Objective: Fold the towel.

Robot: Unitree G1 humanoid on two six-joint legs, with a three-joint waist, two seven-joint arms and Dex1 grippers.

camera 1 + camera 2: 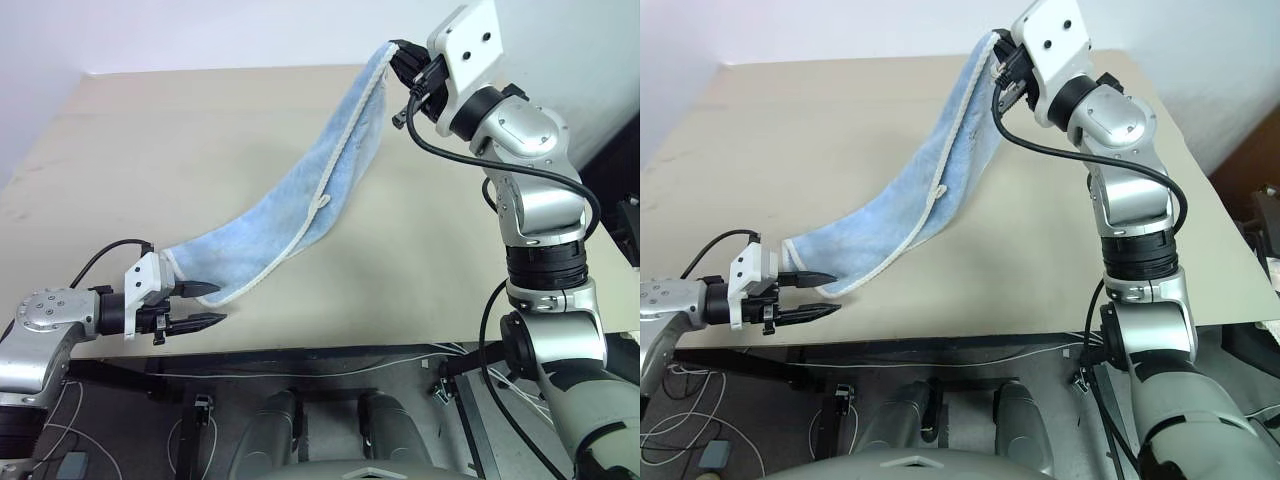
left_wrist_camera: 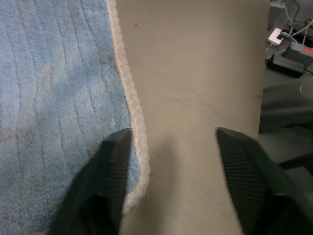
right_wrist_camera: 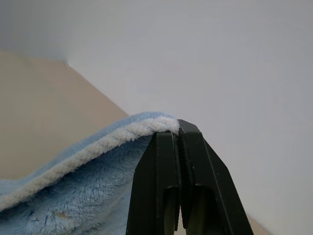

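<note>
- Two claws on one towel (image 1: 300,205); it hangs as a blue sling from upper right of the head view down to lower left, over the beige tabletop (image 1: 150,150).
- Right claw (image 1: 400,55), upper right, raised high: jaws pressed together on the towel's top corner, hem pinched between them in the right wrist view. Holding high likely keeps the cloth stretched and off the surface so it can be laid over.
- Left claw (image 1: 205,305), lower left, near the tabletop's front edge: jaws apart, nothing gripped. In the left wrist view one finger (image 2: 110,181) overlaps the towel's whitish hem, the other finger (image 2: 249,176) sits over bare tabletop.
- Low end of towel rests on or just above the tabletop beside the left claw; can't tell which.
- Towel is doubled lengthwise along the sag, hem line running down the middle.
- Judgement: left claw is lined up to take the low corner; fold not finished. Risk: hem slips off the finger if the closing misses.
</note>
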